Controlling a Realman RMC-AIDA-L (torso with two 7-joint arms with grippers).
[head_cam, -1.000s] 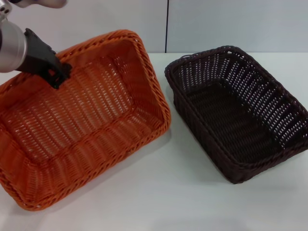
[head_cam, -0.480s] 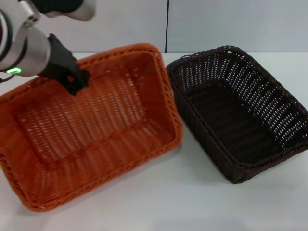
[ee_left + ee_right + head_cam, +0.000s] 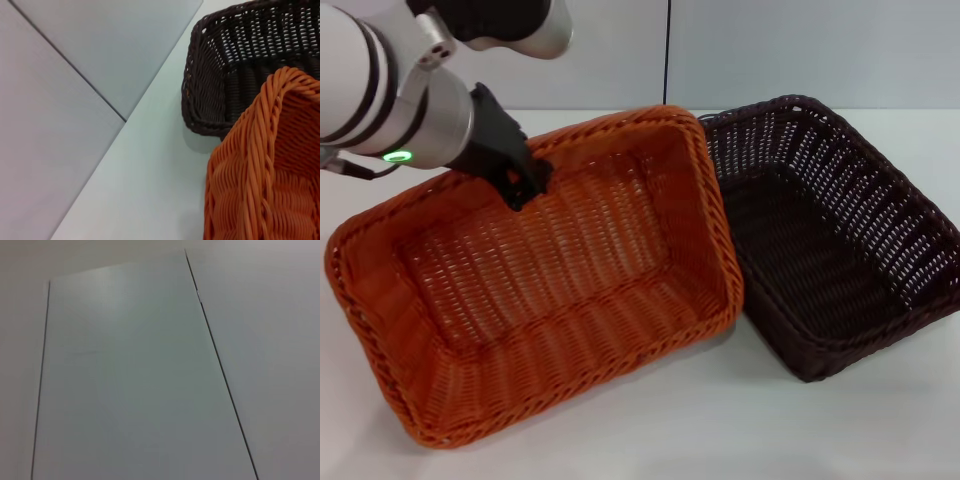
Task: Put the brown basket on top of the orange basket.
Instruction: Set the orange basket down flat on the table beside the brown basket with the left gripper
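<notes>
Up at the far rim of the orange basket (image 3: 560,300), the left hand (image 3: 523,186) has its black fingers closed on the braided edge, one finger inside the wall and the rest outside. That basket hangs tilted from the grip, its far side raised and its near corner low toward the counter (image 3: 720,430). Its right-hand rim overlaps the left rim of the brown basket (image 3: 830,240), hiding that edge in the head view. The left arm's silver wrist segment shows a small green light.

Both baskets are rectangular and woven wicker-style, with thick braided rims and flared walls. Ribbed horizontal weave covers the orange one's floor and sides. Dark, almost black strands make up the brown one, and its open-weave walls let the pale counter show through in small gaps. It sits flat on the right side of the counter.

From the left wrist view, the orange braided corner (image 3: 270,165) fills the nearer part, with a rounded corner of the brown basket (image 3: 225,75) just behind it and a shadow on the white counter (image 3: 145,175) between them.

No right hand shows in any view; its wrist camera sees only pale flat panels.
</notes>
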